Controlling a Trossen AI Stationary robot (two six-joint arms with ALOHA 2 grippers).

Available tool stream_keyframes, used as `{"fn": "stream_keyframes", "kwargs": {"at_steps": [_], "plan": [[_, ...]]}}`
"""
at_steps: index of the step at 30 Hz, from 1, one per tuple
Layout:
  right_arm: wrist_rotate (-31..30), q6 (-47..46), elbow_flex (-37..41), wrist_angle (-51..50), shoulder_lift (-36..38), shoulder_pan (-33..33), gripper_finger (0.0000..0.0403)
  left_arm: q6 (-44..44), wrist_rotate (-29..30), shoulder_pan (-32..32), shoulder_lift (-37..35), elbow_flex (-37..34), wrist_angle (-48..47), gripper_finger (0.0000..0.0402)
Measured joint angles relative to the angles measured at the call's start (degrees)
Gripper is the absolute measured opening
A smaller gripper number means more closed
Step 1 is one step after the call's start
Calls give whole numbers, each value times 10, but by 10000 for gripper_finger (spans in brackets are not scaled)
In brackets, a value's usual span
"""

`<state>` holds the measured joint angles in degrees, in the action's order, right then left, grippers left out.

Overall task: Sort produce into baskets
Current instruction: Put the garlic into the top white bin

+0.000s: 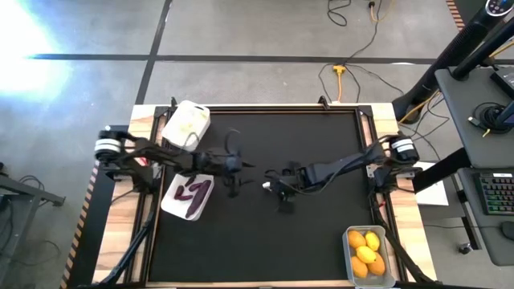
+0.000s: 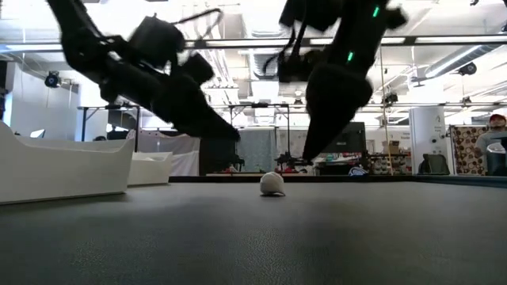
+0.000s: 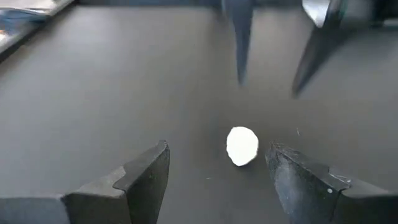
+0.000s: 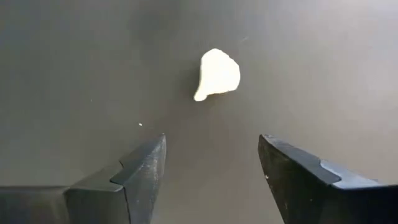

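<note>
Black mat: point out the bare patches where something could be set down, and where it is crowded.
Free: the mat's near stretch between the eggplant basket and the fruit basket, and the far strip beside the garlic basket. Crowded: the middle, where the left hand and right hand flank a garlic bulb.

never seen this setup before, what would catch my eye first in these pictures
A lone white garlic bulb sits on the black mat near the table's middle, with the left gripper and right gripper both open on either side of it. Next come the baskets: purple eggplants in a white basket on the left, and yellow and orange fruits in the clear basket at the near right corner.
</note>
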<state>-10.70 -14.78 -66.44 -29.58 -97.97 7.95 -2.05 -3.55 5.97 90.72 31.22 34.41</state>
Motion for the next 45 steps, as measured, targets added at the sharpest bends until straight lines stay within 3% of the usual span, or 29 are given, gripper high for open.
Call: {"fn": "stream_keyframes", "kwargs": {"at_steps": [5,10,22,28,33,38,45], "plan": [[-129,-31,-43,-106,34,64,256,-46,18,-24,90,62,-24,249],[-205,-82,-50,-159,72,114,251,-60,54,-40,144,115,-64,249],[-219,-147,-34,-190,115,142,246,-41,57,-59,231,175,-51,247],[-219,-148,-32,-209,117,142,238,-33,23,-60,248,191,-54,209],[-219,-153,-32,-212,117,142,234,-26,19,-62,230,188,-86,138],[-222,-144,-32,-211,117,142,230,-32,26,-62,170,178,-171,63],[-271,-136,-19,-179,112,140,228,-29,47,-62,4,121,-250,50]]}}
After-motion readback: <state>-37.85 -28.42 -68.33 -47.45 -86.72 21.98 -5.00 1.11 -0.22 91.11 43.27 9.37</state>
